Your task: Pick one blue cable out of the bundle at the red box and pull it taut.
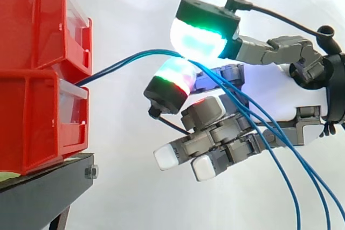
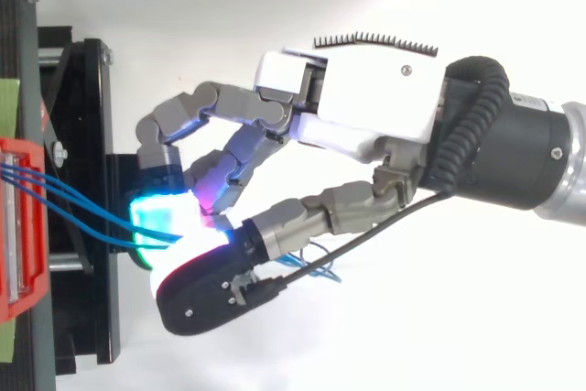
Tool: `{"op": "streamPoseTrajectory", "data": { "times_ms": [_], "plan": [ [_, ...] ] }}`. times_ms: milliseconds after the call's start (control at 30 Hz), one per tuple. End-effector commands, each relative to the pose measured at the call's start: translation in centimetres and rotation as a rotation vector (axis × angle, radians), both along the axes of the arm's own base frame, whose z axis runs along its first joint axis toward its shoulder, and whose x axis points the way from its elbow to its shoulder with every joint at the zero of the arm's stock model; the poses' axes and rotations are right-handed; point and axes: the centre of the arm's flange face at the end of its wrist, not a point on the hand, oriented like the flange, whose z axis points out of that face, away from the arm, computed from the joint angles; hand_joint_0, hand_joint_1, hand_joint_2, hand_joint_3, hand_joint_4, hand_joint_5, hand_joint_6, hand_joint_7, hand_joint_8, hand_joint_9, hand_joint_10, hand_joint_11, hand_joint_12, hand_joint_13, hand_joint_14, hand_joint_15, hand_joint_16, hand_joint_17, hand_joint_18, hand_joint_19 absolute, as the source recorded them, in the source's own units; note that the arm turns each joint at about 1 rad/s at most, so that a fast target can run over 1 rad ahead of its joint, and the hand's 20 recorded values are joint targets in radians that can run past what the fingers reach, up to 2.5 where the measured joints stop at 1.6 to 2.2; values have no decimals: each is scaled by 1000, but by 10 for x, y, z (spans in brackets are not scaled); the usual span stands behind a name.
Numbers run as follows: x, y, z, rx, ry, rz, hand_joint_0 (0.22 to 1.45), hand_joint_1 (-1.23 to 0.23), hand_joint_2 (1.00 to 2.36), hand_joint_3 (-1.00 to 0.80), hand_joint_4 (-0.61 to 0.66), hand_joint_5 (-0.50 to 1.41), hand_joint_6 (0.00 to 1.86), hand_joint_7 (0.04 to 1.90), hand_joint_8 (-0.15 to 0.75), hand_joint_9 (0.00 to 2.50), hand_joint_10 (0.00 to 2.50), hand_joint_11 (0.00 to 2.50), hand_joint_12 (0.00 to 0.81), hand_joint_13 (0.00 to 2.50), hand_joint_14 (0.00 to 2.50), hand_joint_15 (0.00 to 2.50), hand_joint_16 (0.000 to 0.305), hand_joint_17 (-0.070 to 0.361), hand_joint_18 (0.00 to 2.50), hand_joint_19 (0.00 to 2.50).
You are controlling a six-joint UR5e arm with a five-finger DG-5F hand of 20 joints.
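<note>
You have the hand pinched on the thin, limp blue cable, perhaps 3 strands; grip near the red box.

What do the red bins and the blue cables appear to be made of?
The red bins: probably moulded plastic, glossy, going by ribbed walls and clear front inserts. The blue cables: thin wire in smooth, likely plastic insulation; they curve and droop freely.
</note>
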Motion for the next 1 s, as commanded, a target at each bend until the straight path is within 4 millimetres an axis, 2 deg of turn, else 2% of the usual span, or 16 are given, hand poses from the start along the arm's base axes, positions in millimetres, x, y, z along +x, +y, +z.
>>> {"op": "streamPoseTrajectory", "data": {
  "times_ms": [0,167,333,567,900,967],
  "plan": [
    [0,0,0,1,-1,0,594,-727,1016,-300,127,-153,812,1293,392,1055,14,1382,474,775,10,362,64,144,868,486],
    [0,0,0,0,0,0,608,-798,1021,-219,137,-167,838,1268,390,1045,12,1385,476,781,10,362,64,144,876,475],
    [0,0,-1,-1,4,0,625,-853,1021,-214,128,-170,844,1257,394,943,12,1355,477,745,10,358,64,144,842,465],
    [0,0,-1,-1,6,0,697,-930,1014,-324,90,-187,852,1243,391,837,12,1336,475,708,10,349,64,144,808,437],
    [-1,-1,0,-1,4,-1,755,-948,1005,-432,144,-202,858,1225,394,775,13,1264,472,682,9,337,64,144,792,411],
    [-1,-1,-1,0,5,-1,736,-962,1002,-469,158,-205,852,1214,391,750,14,1248,470,663,9,329,64,145,789,407]
  ]
}}
